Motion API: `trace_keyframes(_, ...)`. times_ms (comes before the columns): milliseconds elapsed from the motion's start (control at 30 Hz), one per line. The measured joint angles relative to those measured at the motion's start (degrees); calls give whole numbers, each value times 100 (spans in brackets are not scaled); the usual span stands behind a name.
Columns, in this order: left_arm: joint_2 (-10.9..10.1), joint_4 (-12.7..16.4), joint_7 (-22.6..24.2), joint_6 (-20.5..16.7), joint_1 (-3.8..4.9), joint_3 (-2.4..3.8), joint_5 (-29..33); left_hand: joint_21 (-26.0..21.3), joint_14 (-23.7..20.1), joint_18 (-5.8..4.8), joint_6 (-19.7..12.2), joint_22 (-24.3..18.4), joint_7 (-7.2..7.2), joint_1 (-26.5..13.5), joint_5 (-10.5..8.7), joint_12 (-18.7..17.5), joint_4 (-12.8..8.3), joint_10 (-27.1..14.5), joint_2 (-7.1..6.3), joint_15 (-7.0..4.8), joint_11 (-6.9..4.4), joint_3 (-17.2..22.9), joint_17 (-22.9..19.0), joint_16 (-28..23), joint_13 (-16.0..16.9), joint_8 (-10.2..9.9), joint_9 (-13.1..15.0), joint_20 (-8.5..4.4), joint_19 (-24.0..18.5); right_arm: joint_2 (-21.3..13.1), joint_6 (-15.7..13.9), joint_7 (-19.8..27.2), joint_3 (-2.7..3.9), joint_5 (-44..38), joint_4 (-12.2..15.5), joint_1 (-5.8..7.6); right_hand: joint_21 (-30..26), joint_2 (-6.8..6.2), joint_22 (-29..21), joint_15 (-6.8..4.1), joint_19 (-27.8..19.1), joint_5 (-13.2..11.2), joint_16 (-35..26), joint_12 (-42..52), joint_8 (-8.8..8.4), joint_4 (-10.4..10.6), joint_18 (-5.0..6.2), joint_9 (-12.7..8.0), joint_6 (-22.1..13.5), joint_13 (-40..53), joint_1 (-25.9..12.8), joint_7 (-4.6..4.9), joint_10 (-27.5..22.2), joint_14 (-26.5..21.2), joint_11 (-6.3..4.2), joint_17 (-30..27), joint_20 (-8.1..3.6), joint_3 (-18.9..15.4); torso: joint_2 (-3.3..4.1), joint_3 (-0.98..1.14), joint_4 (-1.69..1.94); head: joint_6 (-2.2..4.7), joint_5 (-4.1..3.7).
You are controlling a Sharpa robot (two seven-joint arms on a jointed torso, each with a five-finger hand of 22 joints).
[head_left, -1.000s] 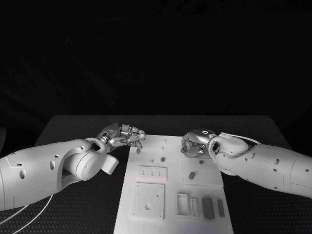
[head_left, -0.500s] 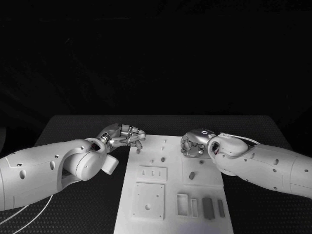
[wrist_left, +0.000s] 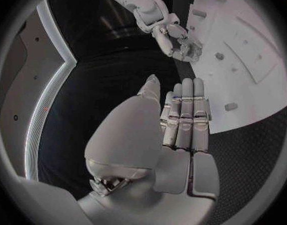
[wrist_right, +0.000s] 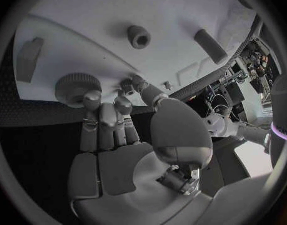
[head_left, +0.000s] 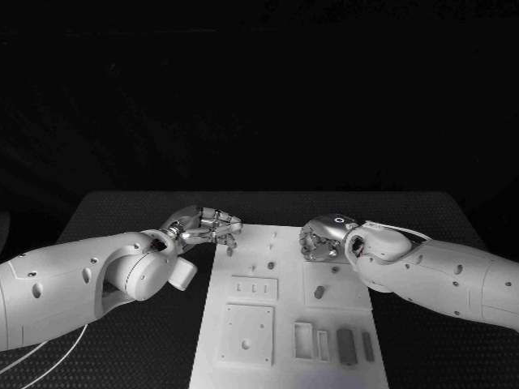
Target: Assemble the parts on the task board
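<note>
The white task board (head_left: pixel 285 308) lies mid-table with small grey parts on it, among them a peg (head_left: pixel 319 291) and two bars (head_left: pixel 345 344). My right hand (head_left: pixel 322 238) is curled down over the board's far right corner. In the right wrist view its fingertips (wrist_right: pixel 91 97) touch a round knurled part (wrist_right: pixel 75 86) at the board's edge, with the thumb close by. Whether it grips anything is unclear. My left hand (head_left: pixel 203 225) hovers off the board's far left corner. Its fingers (wrist_left: pixel 186 115) lie straight, side by side, and hold nothing.
A short hollow cylinder (wrist_right: pixel 139 36), a peg (wrist_right: pixel 210 46) and a block (wrist_right: pixel 30 52) sit on the board beyond my right hand. Black table (head_left: pixel 119 211) surrounds the board on both sides. My forearms flank the board's near half.
My right hand has edged very slightly to the left over the board's far corner. The left hand and the parts have not moved.
</note>
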Motion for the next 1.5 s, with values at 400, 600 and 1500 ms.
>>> trace_keyframes(400, -4, -14, -13, 0, 2, 0, 0, 0, 0, -1, -20, 0, -20, 0, 0, 0, 0, 0, 0, 0, 0, 0, 14, 0, 0, 0, 0, 0, 0, 6, 4, 0, 3, -67, 1, 0, 6, 222, 0, -99, -11, -1, 42, 33, 206, -2, 0, 179, 45, -61, 222, -45, 0, 18, 0, -12, -10, 365, 4, 0, 0, -20, -11)
trace_keyframes(600, -5, -11, -20, 0, 6, 0, 0, 0, 20, -1, -20, 0, -20, 0, 0, -12, 0, 0, 0, 20, 0, 0, 20, 0, 0, 0, 0, 0, 0, 10, -6, 0, 3, -112, 4, 0, 22, 241, 0, -106, -12, -1, 73, 33, 249, -9, 0, 246, 49, -78, 241, -49, -1, 26, -1, -28, -10, 435, 7, 1, -2, -18, -24)
trace_keyframes(1500, 5, -10, -25, -3, 43, 0, 0, 0, 20, -3, -20, 1, -20, 0, 0, -25, 0, 0, 0, 20, 0, 0, 40, -22, 0, 0, 1, 0, 0, 255, -228, -113, 312, -343, 138, 138, 43, 321, 0, -153, 21, -2, 76, 55, 319, -33, 0, 367, 71, -118, 246, -71, 47, 76, -68, 8, -22, 490, 12, 0, -3, 69, -41)
